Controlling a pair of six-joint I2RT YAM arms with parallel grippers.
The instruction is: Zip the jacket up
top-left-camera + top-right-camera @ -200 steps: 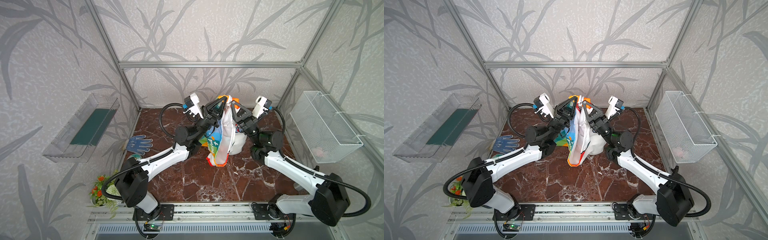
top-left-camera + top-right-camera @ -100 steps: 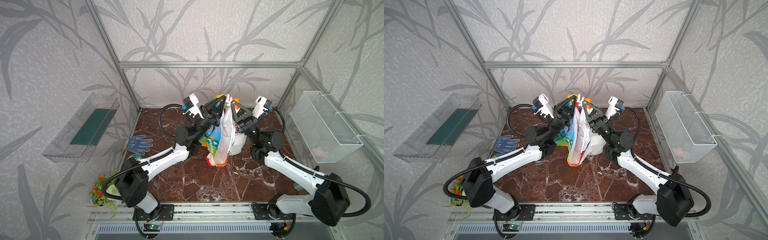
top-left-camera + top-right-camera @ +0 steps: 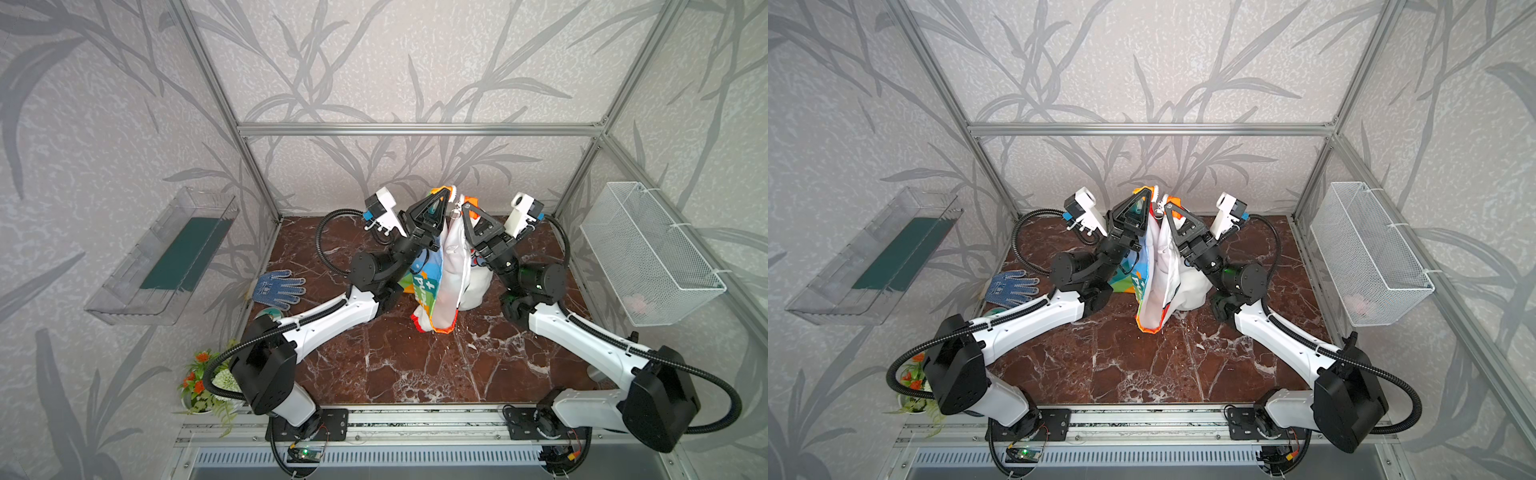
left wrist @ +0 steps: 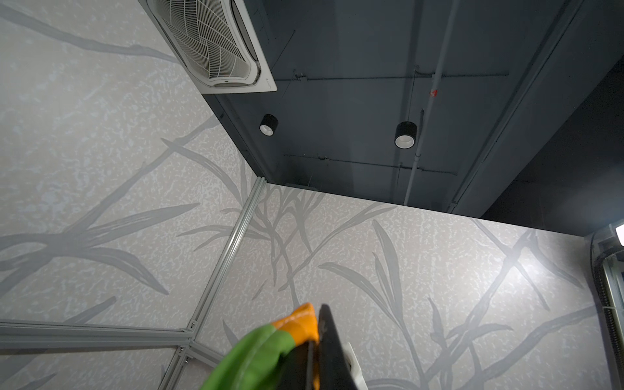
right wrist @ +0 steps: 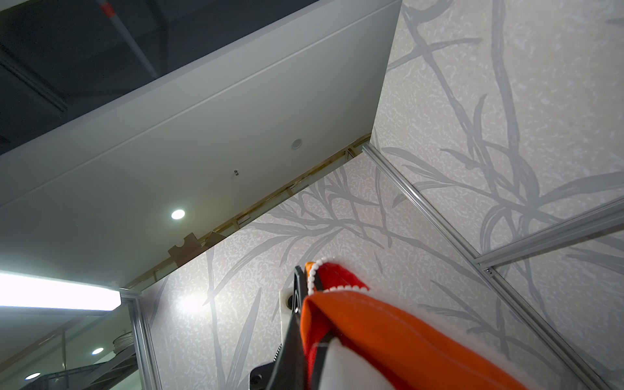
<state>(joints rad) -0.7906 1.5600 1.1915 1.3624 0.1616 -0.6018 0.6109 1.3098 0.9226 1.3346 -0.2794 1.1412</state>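
The jacket [image 3: 441, 286] [image 3: 1156, 286] hangs upright over the back middle of the marble floor, rainbow stripes on its left, white lining facing right, its hem touching the floor. Both arms hold its top edge high. My left gripper [image 3: 446, 193] [image 3: 1147, 192] is shut on the orange and green fabric [image 4: 266, 347], which shows pinched in the left wrist view at that gripper [image 4: 312, 341]. My right gripper [image 3: 466, 206] [image 3: 1169, 205] [image 5: 305, 304] is shut on the orange and red edge [image 5: 388, 332] beside the white zipper teeth [image 5: 314, 274]. A metal zipper pull [image 3: 457, 212] dangles between the two grippers.
A blue dotted glove [image 3: 279, 286] lies at the floor's left edge. A white wire basket [image 3: 648, 257] hangs on the right wall and a clear tray [image 3: 166, 253] on the left wall. A small flower pot [image 3: 203, 384] stands at the front left.
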